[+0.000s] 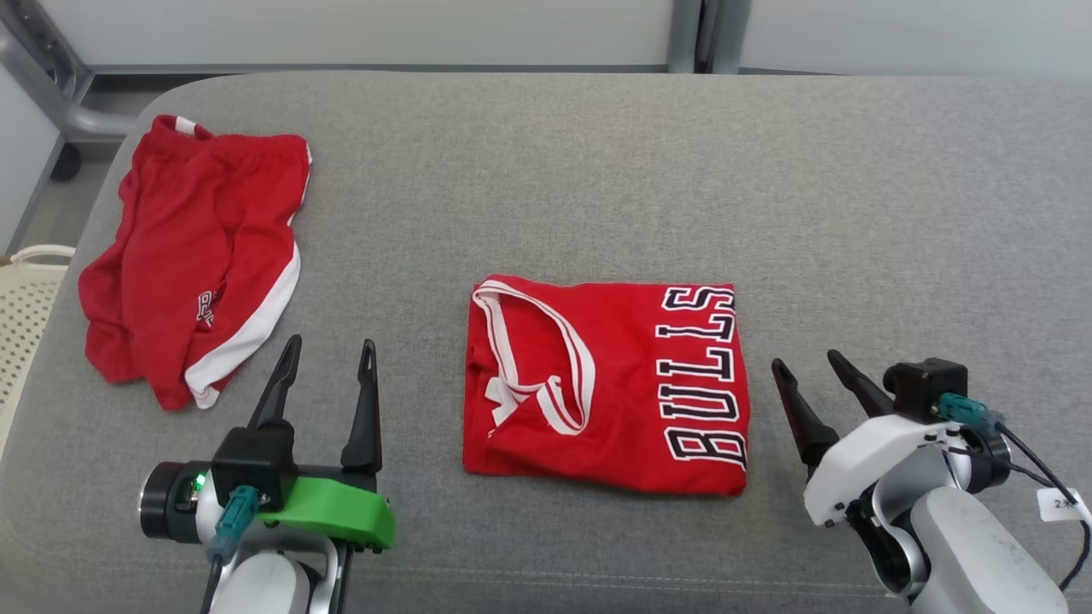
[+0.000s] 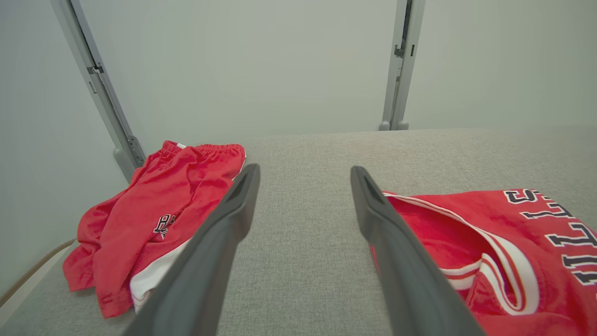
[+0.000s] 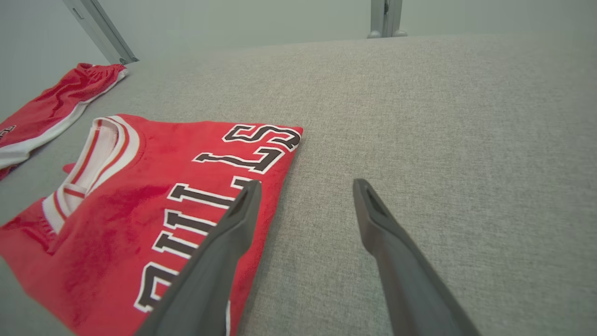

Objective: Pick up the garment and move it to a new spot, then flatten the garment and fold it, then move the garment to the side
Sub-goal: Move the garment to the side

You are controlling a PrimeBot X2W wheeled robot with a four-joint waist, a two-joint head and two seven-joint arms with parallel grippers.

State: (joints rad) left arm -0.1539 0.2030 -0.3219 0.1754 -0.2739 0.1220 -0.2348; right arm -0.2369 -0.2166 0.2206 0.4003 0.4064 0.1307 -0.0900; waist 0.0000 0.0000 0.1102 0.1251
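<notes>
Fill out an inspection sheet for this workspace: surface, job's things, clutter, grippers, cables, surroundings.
Surface: grey padded top, carrying two garments.
Job's things: red jersey, folded into a rectangle, flat at the middle, lettering up.
Clutter: red shorts, rumpled, far left, apart from the jersey.
Grippers: left gripper and right gripper open, empty, either side of the jersey.
Cables: teal-plugged lead on the left wrist, another on the right; white tag by the right wrist.
Surroundings: pale basket off the left edge; grey frame post behind.
</notes>
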